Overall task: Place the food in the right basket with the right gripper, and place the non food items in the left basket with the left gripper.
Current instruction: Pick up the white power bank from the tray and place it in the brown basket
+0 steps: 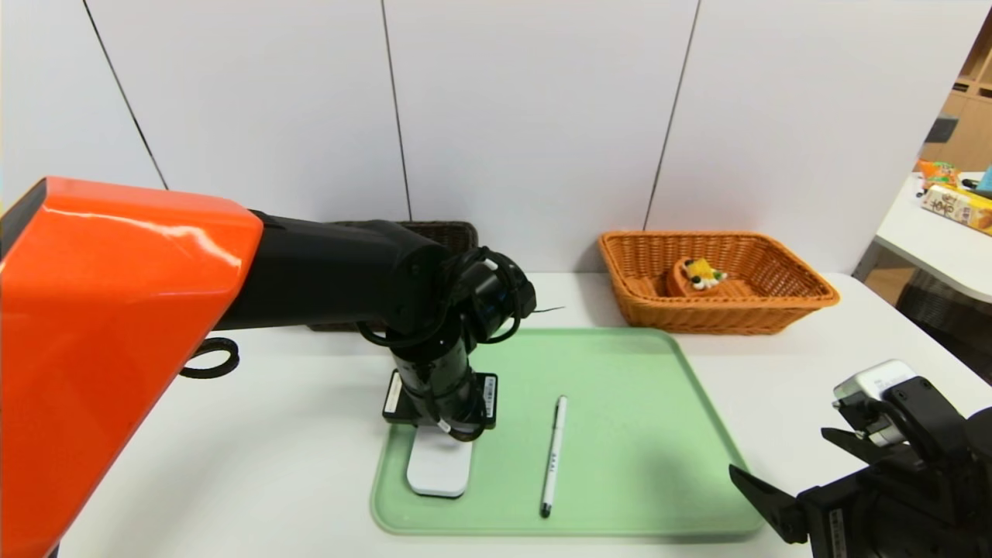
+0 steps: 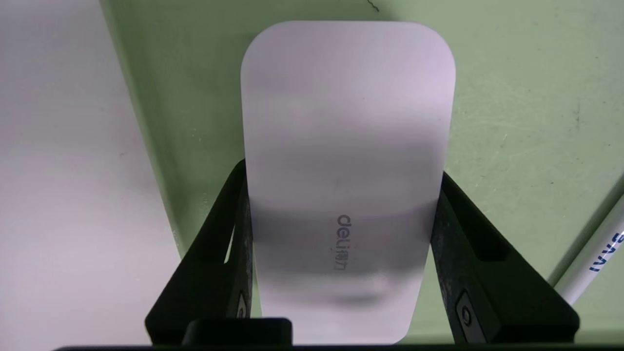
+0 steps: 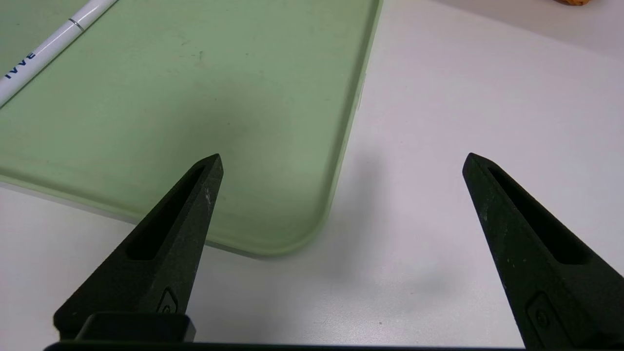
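White tabletop held a pale green tray [image 1: 659, 434]; at lower centre, the left gripper [image 2: 341, 195] clasped the flat white "deli" case [image 2: 346, 146]. Right gripper [image 3: 341, 161] gaped empty, lower right.

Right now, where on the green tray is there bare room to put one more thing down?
The tray is bare between the pen and its right edge, and along its far side toward the orange basket. Its left part is crowded: the left gripper is closing around the white case there. The right gripper is open by the tray's near right corner.
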Robot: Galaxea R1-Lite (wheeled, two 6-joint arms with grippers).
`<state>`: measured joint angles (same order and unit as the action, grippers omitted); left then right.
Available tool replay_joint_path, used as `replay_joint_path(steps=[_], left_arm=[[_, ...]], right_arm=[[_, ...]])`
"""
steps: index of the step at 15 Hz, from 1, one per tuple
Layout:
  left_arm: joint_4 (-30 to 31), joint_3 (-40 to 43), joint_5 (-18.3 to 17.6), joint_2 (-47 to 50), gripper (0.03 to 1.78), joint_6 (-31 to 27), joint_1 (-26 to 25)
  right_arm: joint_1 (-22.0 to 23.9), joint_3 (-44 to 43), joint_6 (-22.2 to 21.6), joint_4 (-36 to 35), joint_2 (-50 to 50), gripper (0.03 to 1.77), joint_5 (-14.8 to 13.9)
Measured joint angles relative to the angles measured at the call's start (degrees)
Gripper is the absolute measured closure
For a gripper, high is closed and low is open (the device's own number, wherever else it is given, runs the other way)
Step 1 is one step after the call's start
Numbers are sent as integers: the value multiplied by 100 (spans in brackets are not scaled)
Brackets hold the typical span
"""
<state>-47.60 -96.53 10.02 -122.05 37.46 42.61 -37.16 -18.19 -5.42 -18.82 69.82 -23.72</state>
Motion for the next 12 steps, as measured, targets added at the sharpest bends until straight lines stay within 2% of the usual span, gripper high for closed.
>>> replay_joint_path(steps=[3, 6, 9, 12], left_arm=[[-27, 0, 52, 105, 80, -12, 15], [-11, -16, 373, 422, 80, -235, 171], [-40, -129, 695, 924, 80, -723, 402], [-410, -700, 806, 1364, 80, -1382, 477]], right_arm=[[0, 0, 0, 0, 16, 10, 22], [0, 0, 0, -2, 27, 10, 20], [0, -5, 0, -5, 55, 10, 22], [0, 0, 0, -5, 59, 10, 20]])
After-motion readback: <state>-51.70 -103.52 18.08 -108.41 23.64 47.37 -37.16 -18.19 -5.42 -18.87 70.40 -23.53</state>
